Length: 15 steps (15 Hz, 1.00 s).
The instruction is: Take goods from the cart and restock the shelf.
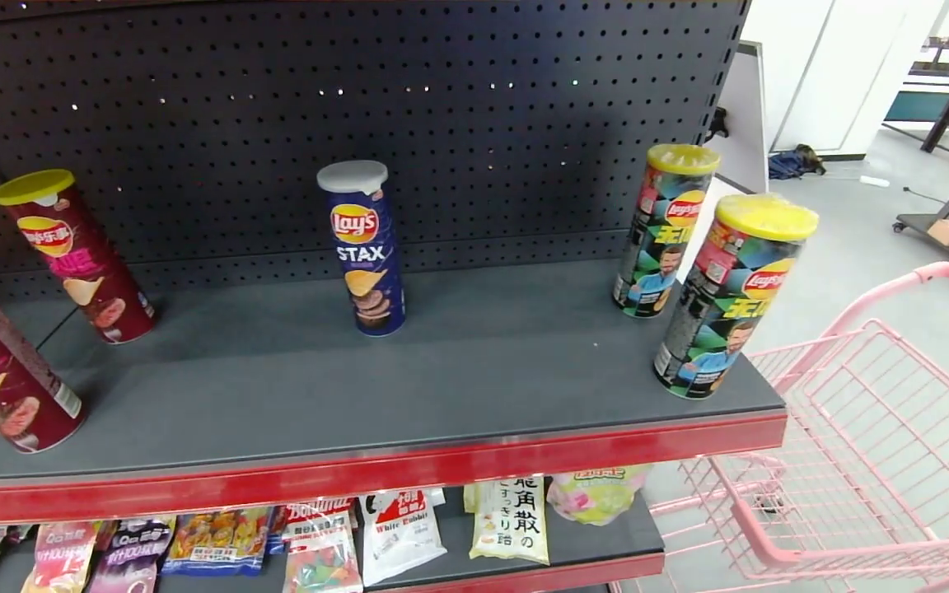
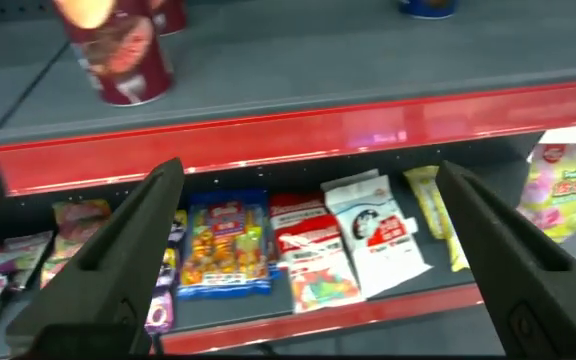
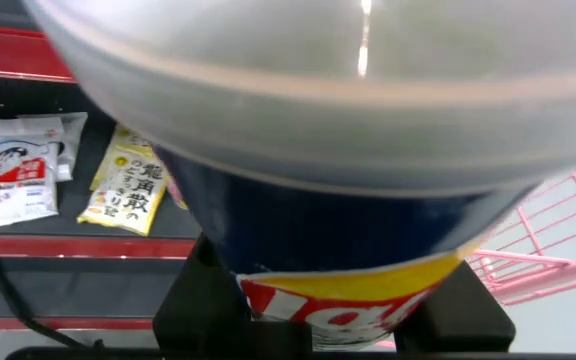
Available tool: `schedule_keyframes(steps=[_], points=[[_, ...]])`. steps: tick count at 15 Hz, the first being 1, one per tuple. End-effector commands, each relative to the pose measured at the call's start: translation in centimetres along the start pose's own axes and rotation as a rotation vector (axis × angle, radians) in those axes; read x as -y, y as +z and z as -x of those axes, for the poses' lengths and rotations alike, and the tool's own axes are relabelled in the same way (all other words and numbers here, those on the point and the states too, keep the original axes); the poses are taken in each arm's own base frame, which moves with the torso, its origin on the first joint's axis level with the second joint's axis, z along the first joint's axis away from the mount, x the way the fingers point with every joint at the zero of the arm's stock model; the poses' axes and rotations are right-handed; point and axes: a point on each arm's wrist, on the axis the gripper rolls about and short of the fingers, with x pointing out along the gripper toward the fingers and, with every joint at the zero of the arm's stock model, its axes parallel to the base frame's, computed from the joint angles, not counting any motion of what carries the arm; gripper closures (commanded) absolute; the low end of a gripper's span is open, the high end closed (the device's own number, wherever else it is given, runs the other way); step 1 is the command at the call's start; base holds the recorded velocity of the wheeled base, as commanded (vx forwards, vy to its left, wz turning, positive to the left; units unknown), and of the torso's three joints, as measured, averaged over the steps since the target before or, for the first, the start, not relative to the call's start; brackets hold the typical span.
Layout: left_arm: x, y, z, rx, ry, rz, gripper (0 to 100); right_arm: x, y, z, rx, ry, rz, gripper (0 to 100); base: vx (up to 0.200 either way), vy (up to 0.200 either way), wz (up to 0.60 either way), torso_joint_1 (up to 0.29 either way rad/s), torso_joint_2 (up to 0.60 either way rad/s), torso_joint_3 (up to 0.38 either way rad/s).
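Shelf (image 1: 483, 379) — grey-lidded can (image 1: 363, 247) mid-deck, yellow-lidded can (image 1: 730, 301) at front-right corner

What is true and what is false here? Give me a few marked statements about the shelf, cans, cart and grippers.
1. The dark blue chip can with a grey lid stands upright on the upper grey shelf. True.
2. The left gripper clamps a glass bottle. False: it is open and empty.
3. The right gripper holds another dark blue can. True.
4. The pink wire cart stands left of the shelf. False: it is on the right.
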Motion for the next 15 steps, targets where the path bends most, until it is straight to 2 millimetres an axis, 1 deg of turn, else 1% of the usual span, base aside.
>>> schedule_keyframes(steps=[1, 9, 13, 15], points=[[0.0, 0.0, -0.01, -0.001, 0.0, 0.0, 0, -0.01, -0.09, 0.08, 0.007, -0.001, 0.001, 100, 0.0, 0.2, 0.0, 0.002, 0.0, -0.002], [0.0, 0.0, -0.01, -0.001, 0.0, -0.003, 0, -0.05, -0.36, 0.19, 0.015, -0.002, 0.001, 100, 0.0, 0.2, 0.0, 0.004, 0.0, -0.001], [0.0, 0.0, -0.01, -0.001, -0.001, -0.001, 0, -0.07, -0.39, 0.16, 0.013, 0.008, -0.001, 100, 0.0, 0.0, 0.0, 0.0, 0.0, 0.0], [0.0, 0.0, -0.01, -0.001, -0.001, 0.0, 0, -0.15, -0.37, 0.15, 0.019, 0.058, 0.002, 100, 0.0, 0.0, 0.0, 0.0, 0.0, 0.0]])
